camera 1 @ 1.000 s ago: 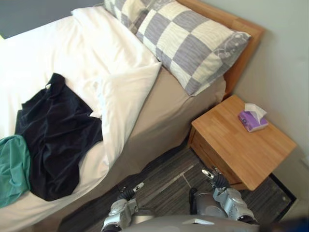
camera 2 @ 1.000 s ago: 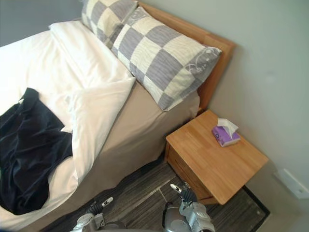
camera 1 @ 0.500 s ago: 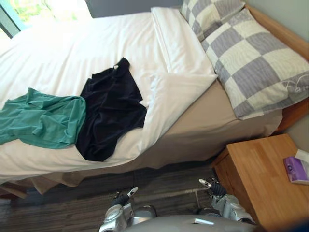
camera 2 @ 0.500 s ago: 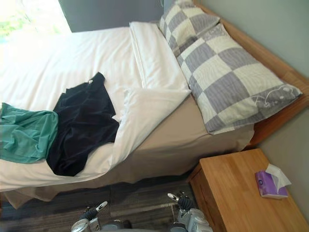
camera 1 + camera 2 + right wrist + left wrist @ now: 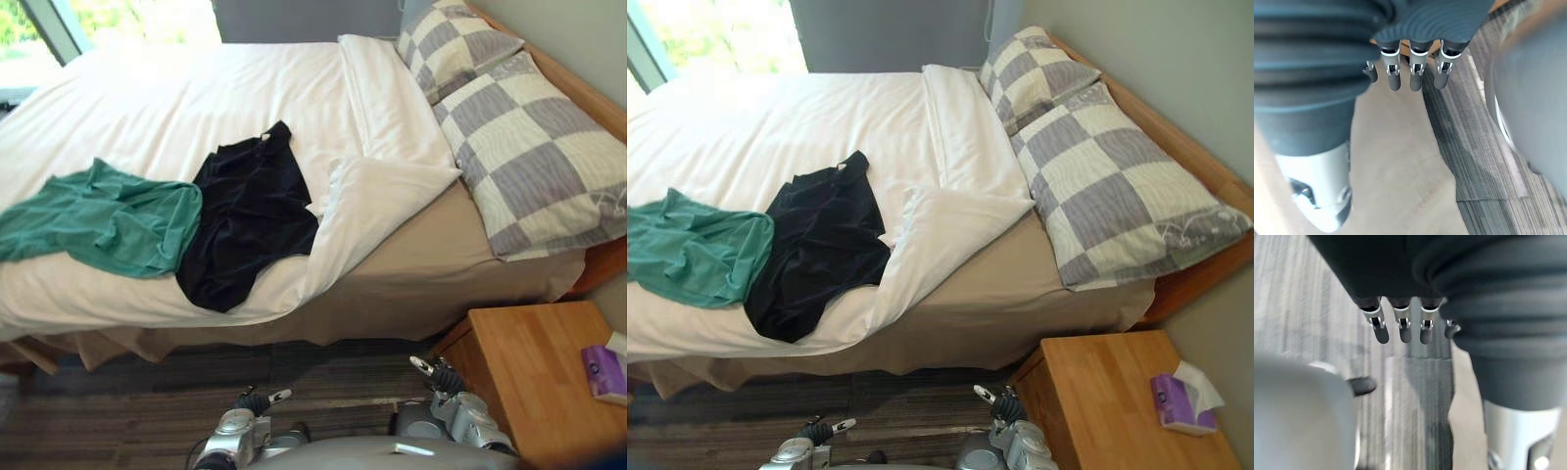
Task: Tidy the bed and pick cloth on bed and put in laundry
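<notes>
Both hands hung low before the bed (image 5: 421, 279), the left hand (image 5: 1400, 328) and right hand (image 5: 1415, 76) straight-fingered and empty over striped carpet (image 5: 127, 406). On the white duvet (image 5: 196, 108), the black garment (image 5: 250, 220) ran lengthwise from the bed's near edge toward its middle. The green garment (image 5: 108, 220) touched it on the foot side, stretched along that edge. A wooden bedside counter (image 5: 529, 367) stood just beside the bed. The right eye view showed its purple tissue box (image 5: 1183, 399) whole.
</notes>
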### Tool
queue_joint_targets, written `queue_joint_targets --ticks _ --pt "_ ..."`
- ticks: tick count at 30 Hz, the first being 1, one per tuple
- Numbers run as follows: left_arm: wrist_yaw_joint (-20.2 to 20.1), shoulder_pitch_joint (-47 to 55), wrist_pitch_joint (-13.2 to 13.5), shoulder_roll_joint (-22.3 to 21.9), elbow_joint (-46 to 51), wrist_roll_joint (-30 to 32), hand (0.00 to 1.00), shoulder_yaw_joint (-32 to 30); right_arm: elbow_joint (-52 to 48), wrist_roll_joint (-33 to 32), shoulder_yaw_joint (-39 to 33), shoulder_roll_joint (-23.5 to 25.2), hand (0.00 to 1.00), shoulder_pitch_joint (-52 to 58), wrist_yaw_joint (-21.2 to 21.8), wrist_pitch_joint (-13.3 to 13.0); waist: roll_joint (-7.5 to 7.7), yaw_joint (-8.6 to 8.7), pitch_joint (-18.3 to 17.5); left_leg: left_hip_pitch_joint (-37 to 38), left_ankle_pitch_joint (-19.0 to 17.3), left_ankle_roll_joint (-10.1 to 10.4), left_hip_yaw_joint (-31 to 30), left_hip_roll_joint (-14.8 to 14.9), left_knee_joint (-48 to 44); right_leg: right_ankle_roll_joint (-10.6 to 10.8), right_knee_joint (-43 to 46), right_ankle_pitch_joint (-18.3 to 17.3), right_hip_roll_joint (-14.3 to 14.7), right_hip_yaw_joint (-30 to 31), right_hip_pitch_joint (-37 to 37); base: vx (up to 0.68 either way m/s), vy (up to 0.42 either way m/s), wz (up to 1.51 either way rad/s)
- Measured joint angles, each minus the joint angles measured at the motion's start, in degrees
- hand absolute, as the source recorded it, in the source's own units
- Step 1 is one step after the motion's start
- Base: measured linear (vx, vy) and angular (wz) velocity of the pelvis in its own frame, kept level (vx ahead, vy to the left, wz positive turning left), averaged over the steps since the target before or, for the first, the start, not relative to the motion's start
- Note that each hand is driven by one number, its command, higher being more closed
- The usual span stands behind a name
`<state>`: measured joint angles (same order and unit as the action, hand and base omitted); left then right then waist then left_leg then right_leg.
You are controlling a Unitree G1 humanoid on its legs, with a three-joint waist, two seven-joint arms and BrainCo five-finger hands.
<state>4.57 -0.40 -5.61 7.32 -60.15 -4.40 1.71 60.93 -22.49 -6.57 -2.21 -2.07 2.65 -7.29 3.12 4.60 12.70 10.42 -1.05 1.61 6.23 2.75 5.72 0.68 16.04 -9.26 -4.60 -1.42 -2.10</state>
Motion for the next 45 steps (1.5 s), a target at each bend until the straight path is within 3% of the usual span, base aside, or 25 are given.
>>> queue_joint_targets --ticks 1,3,5,11,13,17,19,21,23,27,32,36,40,45 --pt "-0.1 -0.5 0.1 -0.5 -0.4 0.8 0.00 0.0 -0.3 -1.0 -0.4 0.0 0.00 0.2 -0.5 0.0 -0.14 0.56 0.0 0.3 0.3 0.4 -0.1 -0.1 0.1 0.0 0.0 -0.2 0.4 -0.2 -0.1 0.17 -0.106 0.25" --pt "-0.4 -0.5 0.7 -2.3 -1.3 1.7 0.00 -0.7 -0.5 -3.3 -2.1 -0.1 0.00 0.1 -1.9 -0.8 -3.06 0.78 0.2 -0.2 0.8 1.2 1.7 0.9 -0.2 -0.2 -1.0 0.3 1.1 0.4 -0.1 0.20 -0.053 -0.20" --pt "-0.4 -0.7 1.2 -2.9 -2.3 1.7 0.00 -0.6 -0.7 -4.1 -3.1 0.0 0.00 0.3 -2.9 -1.5 -3.58 1.27 0.2 0.0 0.6 1.5 3.3 1.7 -0.2 -0.3 -2.0 1.2 1.8 0.5 0.7 0.19 -0.047 -0.10" --pt "0.6 -0.9 2.5 -3.4 -1.9 1.5 0.00 -0.9 -1.9 -5.0 -4.4 2.8 0.00 2.0 -6.0 -3.8 -1.35 0.74 -0.7 2.6 -0.4 3.1 8.3 3.9 -0.1 0.0 -4.1 1.7 4.0 2.4 3.3 0.11 -0.036 -0.15" --pt "0.7 -0.9 2.4 -3.5 -1.9 1.5 0.00 -2.1 -3.9 -6.2 -5.9 3.4 0.00 2.3 -8.3 -4.1 -1.46 0.86 -0.7 2.7 -0.4 3.1 9.3 3.9 -0.1 0.2 -4.5 2.1 4.1 3.2 3.3 0.02 -0.003 -0.16" --pt "0.7 -0.5 2.4 -3.3 -1.8 0.9 0.00 -2.6 -13.9 -5.1 -9.6 3.7 0.00 4.6 -15.1 -4.5 -1.57 0.98 -0.8 2.7 -0.4 3.1 12.0 3.9 0.1 -0.2 -5.9 3.2 4.4 5.0 3.5 -0.03 0.013 -0.18" --pt "0.7 0.1 2.2 -2.8 -1.8 0.6 0.00 -4.1 -22.6 -1.3 -13.5 2.8 0.00 4.7 -18.8 -4.3 -1.25 1.76 -1.0 2.5 -0.5 3.2 13.4 3.9 0.2 -0.5 -6.4 3.4 4.4 5.4 3.4 -0.08 0.002 -0.07" --pt "0.6 0.8 2.1 -2.2 -1.5 0.6 0.00 -4.1 -27.6 2.2 -14.8 0.8 0.00 4.5 -19.4 -3.6 -0.97 2.10 -1.1 2.4 -0.5 3.2 14.3 3.9 0.2 -0.9 -6.8 3.7 4.4 5.5 3.3 -0.11 -0.006 -0.08" --pt "0.6 2.4 2.0 -1.6 -0.7 0.6 0.00 -4.1 -33.5 5.8 -15.9 -1.7 0.00 3.9 -19.0 -3.1 -0.88 2.12 -1.3 2.0 -0.3 3.0 15.2 3.8 0.2 -0.6 -7.5 3.9 4.5 6.2 2.8 -0.12 -0.013 -0.19" --pt "0.4 3.4 1.8 -1.0 0.4 0.5 0.00 -4.1 -42.0 11.6 -15.9 -9.2 0.00 1.1 -14.1 -0.6 -0.63 2.28 -1.4 0.2 -0.1 2.7 15.1 3.2 0.3 0.8 -8.7 5.0 4.1 7.0 1.4 -0.09 0.001 -0.02" --pt "0.3 3.3 1.2 0.0 0.4 0.5 0.00 -4.0 -45.6 17.7 -10.7 -16.0 0.00 -6.2 -8.4 3.9 -0.45 2.25 -1.4 -1.4 0.3 2.0 13.6 2.0 0.2 1.6 -9.1 5.6 2.9 6.8 0.8 0.00 0.028 0.11" --pt "0.3 3.0 1.1 0.6 0.5 0.5 0.00 -4.0 -45.6 21.3 -5.8 -19.4 0.00 -14.9 -4.7 6.4 -0.53 1.05 -1.2 -1.9 0.8 1.2 12.5 0.9 0.2 1.3 -9.1 6.3 2.1 6.4 0.7 0.04 0.025 0.13" --pt "0.3 2.7 0.8 1.9 0.9 0.5 0.00 -4.0 -45.5 23.9 -1.8 -21.7 0.00 -20.7 -2.6 6.7 -0.31 0.47 -0.4 -3.2 1.1 0.7 10.4 0.8 0.2 1.5 -9.1 6.9 1.6 5.1 0.5 0.03 0.027 0.32" --pt "0.4 1.2 -0.1 2.9 1.0 0.5 0.00 -4.6 -46.6 29.3 1.9 -24.4 0.00 -30.3 -2.2 7.1 -0.85 -0.90 3.3 -7.0 1.9 0.0 8.8 1.3 0.1 1.6 -9.1 10.2 1.7 5.4 -3.1 -0.04 0.029 0.14"
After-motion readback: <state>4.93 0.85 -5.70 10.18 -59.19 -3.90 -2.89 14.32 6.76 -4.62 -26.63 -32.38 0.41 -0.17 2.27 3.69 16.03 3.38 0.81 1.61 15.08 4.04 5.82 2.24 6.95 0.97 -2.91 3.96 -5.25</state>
